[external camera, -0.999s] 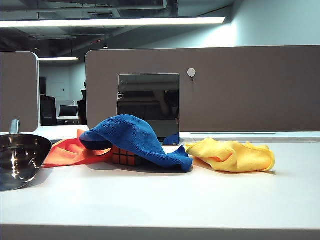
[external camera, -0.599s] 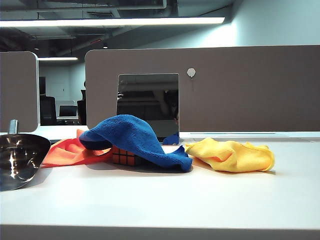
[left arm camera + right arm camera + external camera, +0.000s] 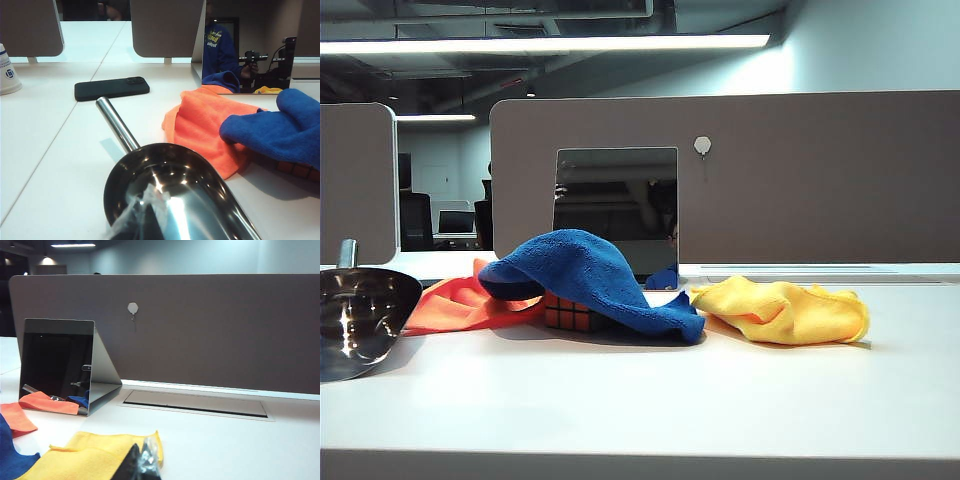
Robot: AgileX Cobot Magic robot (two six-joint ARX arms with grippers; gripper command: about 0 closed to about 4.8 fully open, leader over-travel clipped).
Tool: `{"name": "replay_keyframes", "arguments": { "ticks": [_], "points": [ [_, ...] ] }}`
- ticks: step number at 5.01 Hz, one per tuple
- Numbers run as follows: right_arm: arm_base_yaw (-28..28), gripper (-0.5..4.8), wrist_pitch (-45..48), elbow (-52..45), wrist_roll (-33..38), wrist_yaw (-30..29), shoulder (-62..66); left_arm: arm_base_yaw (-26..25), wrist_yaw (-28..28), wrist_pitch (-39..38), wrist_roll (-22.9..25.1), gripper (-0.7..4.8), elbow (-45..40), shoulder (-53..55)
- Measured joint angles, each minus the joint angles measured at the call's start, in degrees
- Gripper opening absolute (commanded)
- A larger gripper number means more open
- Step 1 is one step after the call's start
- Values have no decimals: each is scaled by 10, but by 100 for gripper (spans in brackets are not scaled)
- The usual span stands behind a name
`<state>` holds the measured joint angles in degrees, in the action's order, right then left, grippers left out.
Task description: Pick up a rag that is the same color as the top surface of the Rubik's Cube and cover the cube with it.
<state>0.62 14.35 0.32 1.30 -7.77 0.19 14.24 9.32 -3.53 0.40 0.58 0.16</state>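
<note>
The deep blue rag lies draped over the Rubik's Cube, whose red and orange tiles peek out under its left edge. The left wrist view shows the same rag with a strip of the cube beneath it. My left gripper is shut with nothing in it, hanging over a steel scoop well short of the rag. My right gripper is shut and empty, well up and short of the yellow cloth. Neither arm shows in the exterior view.
An orange cloth lies left of the cube and the yellow cloth right of it. A steel scoop sits at the far left, with a black phone and a paper cup beyond. A standing mirror backs the cloths.
The rag, cube and other cloths have not moved. The steel scoop's rim sits very slightly further left than a second ago.
</note>
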Motion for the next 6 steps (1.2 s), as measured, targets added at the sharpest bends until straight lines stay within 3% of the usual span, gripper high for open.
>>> {"name": "replay_keyframes", "arguments": {
  "ticks": [2,4,6],
  "points": [
    [0,-5,17,0,0,-11,0,-53,-16,41,0,-6,0,0],
    [-33,-5,16,0,0,-13,0,-139,-43,50,-2,-6,0,0],
    [-38,-5,5,0,-1,-12,0,-163,-61,50,-11,-6,0,0]
  ]
}}
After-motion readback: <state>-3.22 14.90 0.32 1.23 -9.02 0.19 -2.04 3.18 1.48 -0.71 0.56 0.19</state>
